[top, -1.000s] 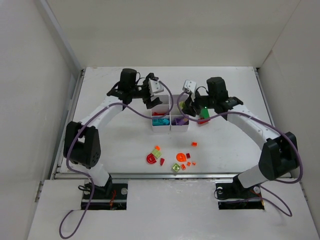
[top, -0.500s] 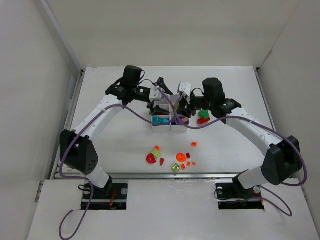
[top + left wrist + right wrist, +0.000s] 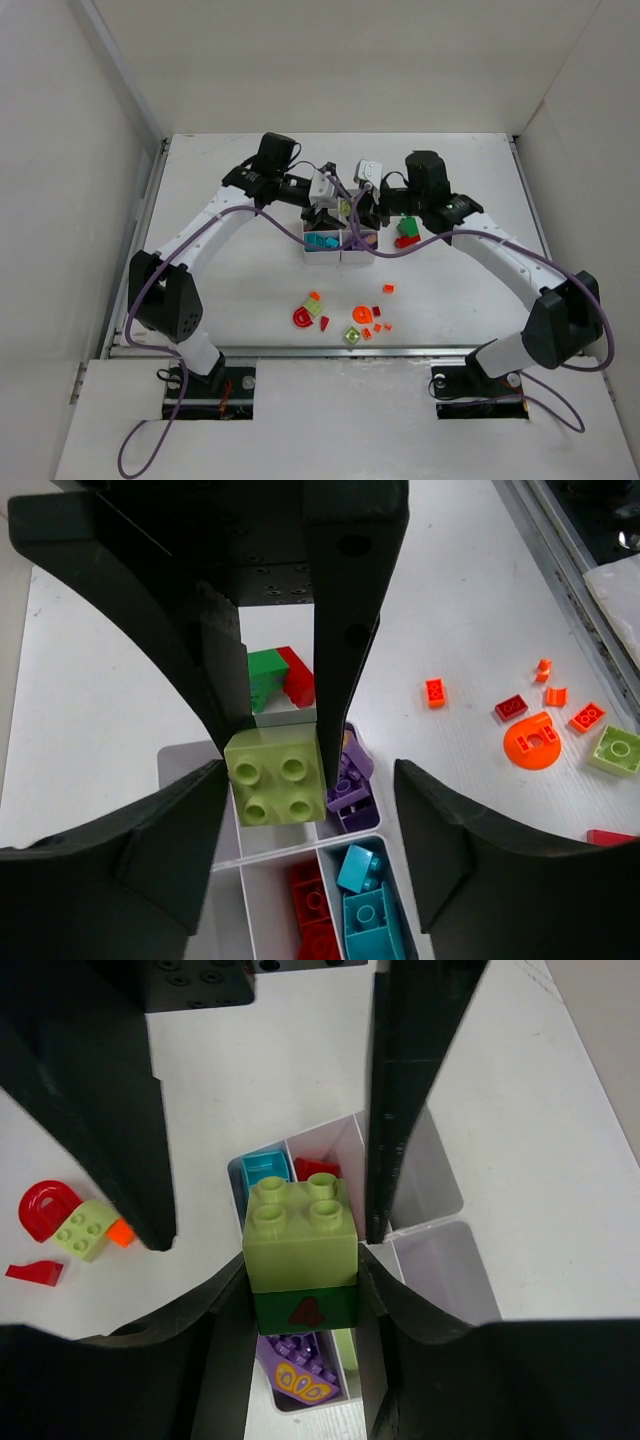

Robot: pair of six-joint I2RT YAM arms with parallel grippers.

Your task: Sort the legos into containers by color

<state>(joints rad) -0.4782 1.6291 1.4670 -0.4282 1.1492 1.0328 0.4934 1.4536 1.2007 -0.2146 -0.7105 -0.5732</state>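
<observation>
Lego stack (image 3: 300,1260) — a lime brick (image 3: 300,1230) seated on a dark green brick (image 3: 305,1310), studs up, with a red mark on the dark green side face. It is held off the table, above the white organiser (image 3: 440,1280) and next to the compartment of purple bricks (image 3: 350,780). Which compartment lies directly beneath it cannot be told.

Right gripper (image 3: 302,1265): fingers pressed to both sides of the stack, clamped on it.

Left gripper (image 3: 310,775): faces the right one across the organiser with jaws spread wide and nothing pinched. The lime brick sits in the gap. Whether one finger touches it cannot be told.

Organiser contents: teal bricks (image 3: 365,915) and red bricks (image 3: 310,905) in neighbouring compartments, the purple ones across the divider from the teal. Two compartments at the far end are bare.

On the table (image 3: 240,270): a green-and-red pair (image 3: 405,232) just beside the organiser's right side. Loose pieces (image 3: 345,320) lie scattered nearer the arm bases — a red arch (image 3: 45,1205) touching a lime piece (image 3: 80,1230), an orange disc (image 3: 530,742) and small orange and red bits.
</observation>
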